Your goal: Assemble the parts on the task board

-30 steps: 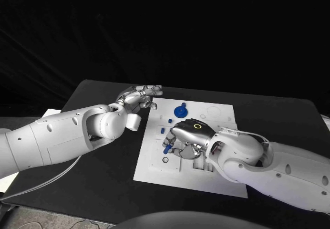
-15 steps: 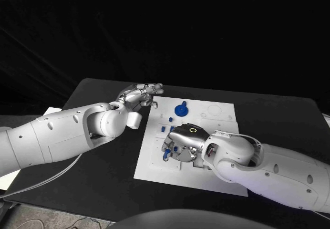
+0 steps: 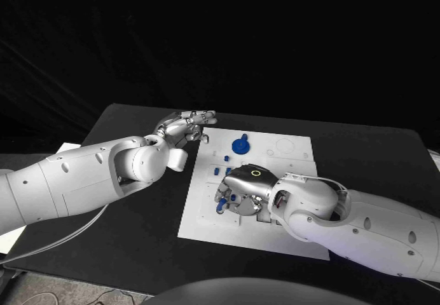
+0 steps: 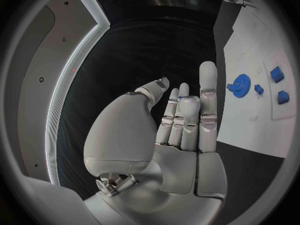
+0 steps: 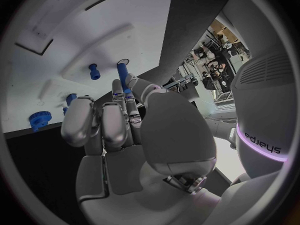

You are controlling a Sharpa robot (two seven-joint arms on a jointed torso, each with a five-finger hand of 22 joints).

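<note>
The white task board (image 3: 286,236) lies in the middle of the black table. My right hand (image 3: 242,191) hovers low over the board's left half and pinches a slim blue peg (image 5: 123,78) between thumb and fingers; its lower end shows by the fingertips (image 3: 221,204). A blue gear (image 3: 240,147) sits near the board's far edge, also seen as the gear (image 4: 241,83) from the left wrist. Three small blue parts (image 3: 223,171) stand between gear and right hand. My left hand (image 3: 187,128) floats by the board's far left corner, fingers loosely extended, holding nothing.
Another short blue pin (image 5: 94,71) stands in the board near the held peg. Pale recesses (image 3: 285,148) mark the board's far right. Bare black table (image 3: 367,159) stretches to the right of the board and in front of it.
My right hand has slid a little toward the board's near left with the peg, then nearly stopped. The left hand has stayed where it was.
</note>
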